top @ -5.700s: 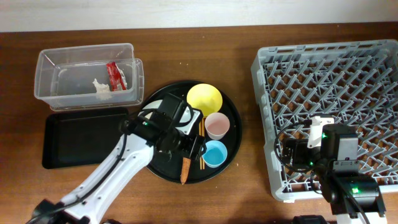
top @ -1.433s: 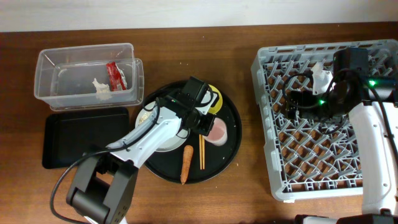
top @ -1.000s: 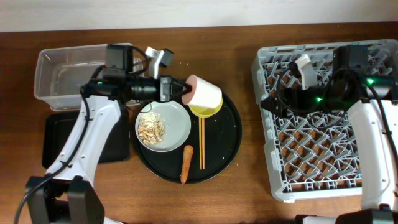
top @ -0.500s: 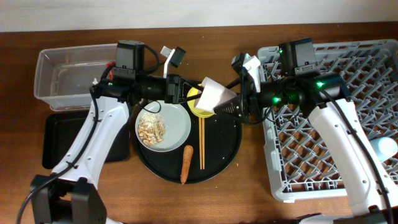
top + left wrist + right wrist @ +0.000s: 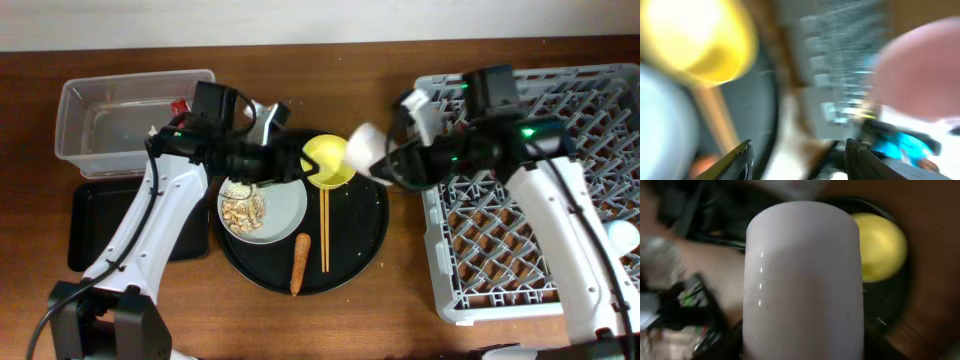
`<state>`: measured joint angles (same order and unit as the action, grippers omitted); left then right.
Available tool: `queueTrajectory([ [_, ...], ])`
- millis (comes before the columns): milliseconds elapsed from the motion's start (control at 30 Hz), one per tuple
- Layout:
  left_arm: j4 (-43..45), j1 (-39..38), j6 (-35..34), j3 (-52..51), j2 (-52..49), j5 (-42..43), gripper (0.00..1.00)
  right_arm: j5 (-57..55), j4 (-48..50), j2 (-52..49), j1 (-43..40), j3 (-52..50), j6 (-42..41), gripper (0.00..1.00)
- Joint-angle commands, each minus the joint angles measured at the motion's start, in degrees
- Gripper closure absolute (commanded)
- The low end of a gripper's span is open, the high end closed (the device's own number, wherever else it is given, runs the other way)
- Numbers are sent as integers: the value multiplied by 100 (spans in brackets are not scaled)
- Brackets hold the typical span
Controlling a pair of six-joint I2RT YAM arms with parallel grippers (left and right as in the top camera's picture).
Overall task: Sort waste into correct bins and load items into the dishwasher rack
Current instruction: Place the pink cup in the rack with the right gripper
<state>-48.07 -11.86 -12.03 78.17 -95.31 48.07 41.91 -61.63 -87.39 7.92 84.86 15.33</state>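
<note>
Over the brown wooden table (image 5: 400, 300), the right gripper (image 5: 378, 160) clamps the pink cup (image 5: 362, 147) beside the yellow bowl (image 5: 325, 160); the left gripper (image 5: 798, 152) gapes empty.

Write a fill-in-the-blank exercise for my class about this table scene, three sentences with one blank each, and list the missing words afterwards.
1. The right gripper holds the ____.
2. The beige food scraps lie on the white ____.
3. On the round black tray, the carrot lies beside the wooden ____.

Missing words: pink cup; plate; chopsticks.
</note>
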Motion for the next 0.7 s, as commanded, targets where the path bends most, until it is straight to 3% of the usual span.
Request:
queueTrajectory([
  [0,-627,31,317,-13,175,-3165,41,-1189,-758,-9,-1021,551,-538,57],
  [100,-776,42,317,-13,656,-4435,41,-1926,-1425,-9,-2173,1045,-940,56],
  [300,-800,39,317,-13,1152,-4597,41,-3152,-1552,-310,-4275,1172,-2188,59],
  [467,-833,39,317,-13,1152,-4594,41,-3209,-1311,-1198,-4940,1176,-2341,59],
  [667,-841,39,315,-13,1152,-4594,41,-3220,-1040,-1849,-5005,1176,-2337,58],
])
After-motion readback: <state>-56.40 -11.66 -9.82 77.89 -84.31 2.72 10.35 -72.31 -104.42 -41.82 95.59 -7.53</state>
